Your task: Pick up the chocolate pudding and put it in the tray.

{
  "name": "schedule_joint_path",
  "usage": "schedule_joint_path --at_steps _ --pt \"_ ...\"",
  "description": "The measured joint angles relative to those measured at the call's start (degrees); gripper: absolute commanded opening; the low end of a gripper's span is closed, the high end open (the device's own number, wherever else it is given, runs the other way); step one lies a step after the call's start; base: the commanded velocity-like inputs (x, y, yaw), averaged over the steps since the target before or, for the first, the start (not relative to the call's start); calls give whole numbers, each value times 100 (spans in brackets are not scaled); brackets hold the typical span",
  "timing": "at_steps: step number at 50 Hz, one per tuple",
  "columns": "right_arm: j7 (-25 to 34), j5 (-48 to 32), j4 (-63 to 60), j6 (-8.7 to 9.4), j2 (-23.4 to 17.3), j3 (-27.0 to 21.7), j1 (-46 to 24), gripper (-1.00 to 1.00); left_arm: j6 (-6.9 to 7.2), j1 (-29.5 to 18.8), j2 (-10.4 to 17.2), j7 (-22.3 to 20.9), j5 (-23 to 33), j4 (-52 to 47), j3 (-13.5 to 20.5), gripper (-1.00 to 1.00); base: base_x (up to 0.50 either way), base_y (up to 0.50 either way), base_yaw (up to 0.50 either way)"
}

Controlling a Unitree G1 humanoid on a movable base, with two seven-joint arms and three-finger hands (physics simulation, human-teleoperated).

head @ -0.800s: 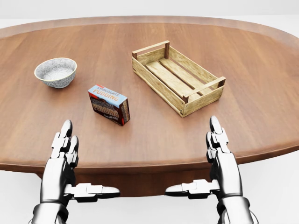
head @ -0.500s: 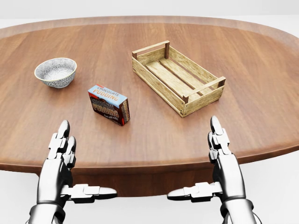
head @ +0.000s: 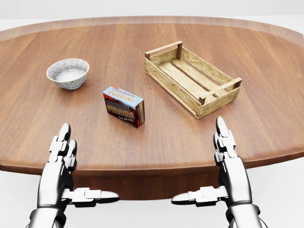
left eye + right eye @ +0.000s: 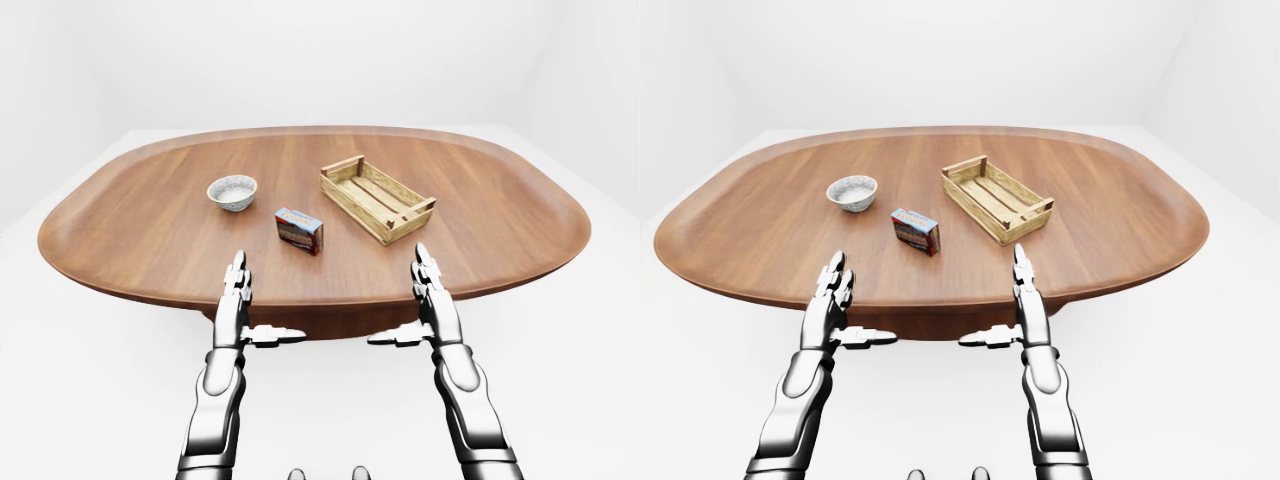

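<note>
The chocolate pudding box (image 3: 124,106), blue-topped with brown sides, lies on the wooden table near the middle of the head view. Up and to its right stands the slatted wooden tray (image 3: 192,78), with nothing in it. My left hand (image 3: 71,175) hovers at the table's near edge, below and left of the box, fingers spread and open. My right hand (image 3: 219,171) is held the same way at the lower right, below the tray, open and holding nothing. Neither hand touches the box.
A patterned white bowl (image 3: 68,73) sits on the table to the upper left of the box. The oval table (image 4: 150,230) stretches wide to both sides, with white floor all around it.
The whole picture has shifted: box, tray and bowl all sit a little further right than before, so the camera has moved. Both hands hold nearly the same pose.
</note>
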Motion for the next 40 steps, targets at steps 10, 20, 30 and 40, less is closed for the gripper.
schedule_joint_path --at_steps 10,20,30,40 --pt "5 11 16 -32 7 -2 4 100 -14 -6 4 5 15 28 -1 100 0 35 0" --pt "12 40 68 -13 17 0 -21 100 -27 -34 15 17 23 79 8 100 0 11 0" --pt "-42 -52 -95 -17 19 37 -19 100 3 -59 11 32 18 86 8 100 0 0 0" --pt "-408 -605 -1301 -65 79 155 346 100 28 -59 10 38 10 65 8 100 0 0 0"
